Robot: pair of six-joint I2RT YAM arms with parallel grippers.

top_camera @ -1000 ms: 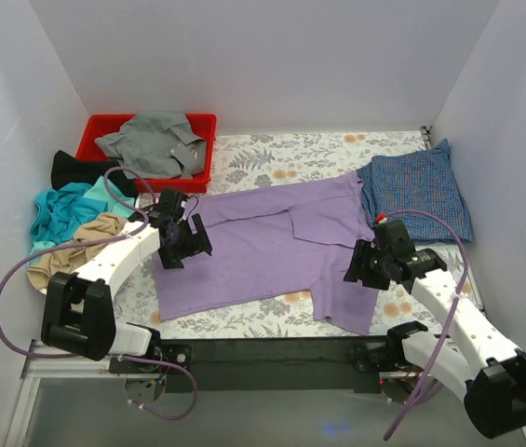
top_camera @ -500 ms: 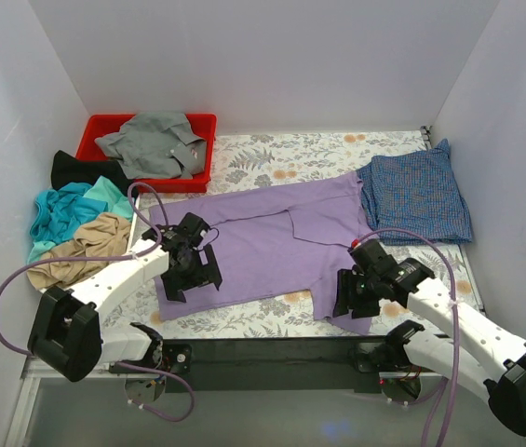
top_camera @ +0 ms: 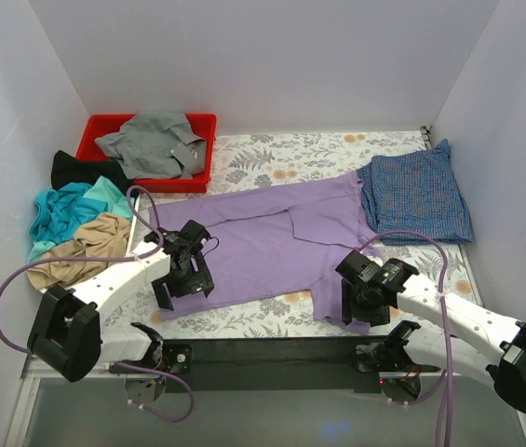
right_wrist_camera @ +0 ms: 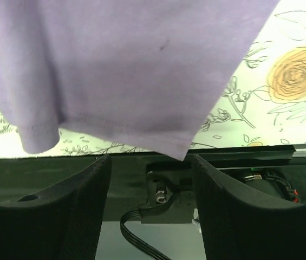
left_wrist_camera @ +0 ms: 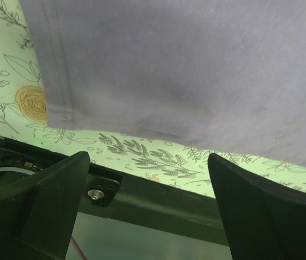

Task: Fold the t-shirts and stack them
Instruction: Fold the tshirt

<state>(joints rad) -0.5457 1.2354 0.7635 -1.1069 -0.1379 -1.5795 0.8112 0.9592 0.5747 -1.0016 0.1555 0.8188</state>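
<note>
Cloth printed with flowers, the table cover [top_camera: 290,154], is spread across the whole work surface. At its middle the lavender t-shirt [top_camera: 263,247] is laid out flat, with its right sleeve folded inward and its hem along its left edge. To the far right the blue checked t-shirt [top_camera: 416,200] is laid, touching the lavender one. At the far left a red bin [top_camera: 202,121] is seen, with the grey t-shirt [top_camera: 151,140] heaped in it. Beside the bin, along the left edge, the black t-shirt [top_camera: 76,168], the teal t-shirt [top_camera: 62,209] and the tan t-shirt [top_camera: 76,251] are piled. The left gripper [left_wrist_camera: 147,157] is held above the near left corner of the lavender t-shirt, its jaws spread wide and nothing caught between them. The right gripper [right_wrist_camera: 150,158] is held over the near right corner, likewise released, with the cloth ungrasped.
</note>
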